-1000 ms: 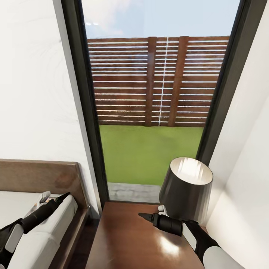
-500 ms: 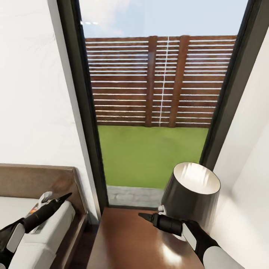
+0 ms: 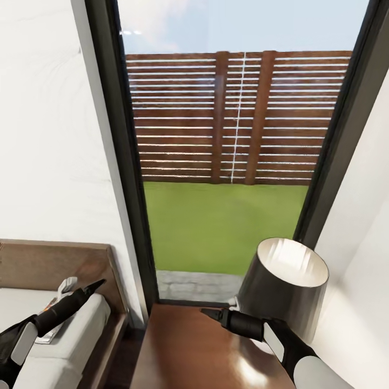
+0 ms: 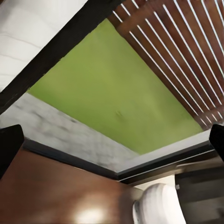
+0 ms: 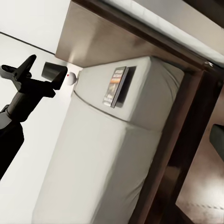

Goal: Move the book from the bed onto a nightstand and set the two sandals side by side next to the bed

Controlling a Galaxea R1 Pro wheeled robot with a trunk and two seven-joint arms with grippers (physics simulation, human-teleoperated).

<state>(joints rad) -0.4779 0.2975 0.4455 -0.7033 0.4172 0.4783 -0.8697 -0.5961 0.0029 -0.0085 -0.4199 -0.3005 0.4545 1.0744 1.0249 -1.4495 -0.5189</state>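
Note:
The book [image 5: 116, 87] lies flat on the pale mattress of the bed [image 3: 81, 319], close to the dark headboard. In the head view my left arm partly covers it. My left gripper [image 3: 95, 284] hovers open up in the air, well away from the bed and the book, its spread fingers [image 5: 29, 62] empty. My right gripper [image 3: 208, 312] hangs open and empty over the glossy brown nightstand [image 3: 181, 351], pointing toward the bed. The sandals are out of view.
A dark lamp [image 3: 284, 278] with a pale inner shade stands on the nightstand's right, right behind my right wrist. A tall dark-framed window [image 3: 121, 178] showing grass and a slatted fence rises behind the nightstand. White walls close in on both sides.
The whole picture has shifted a little, so the camera has moved: lamp and headboard sit slightly lower and further right. Both arms keep the same pose.

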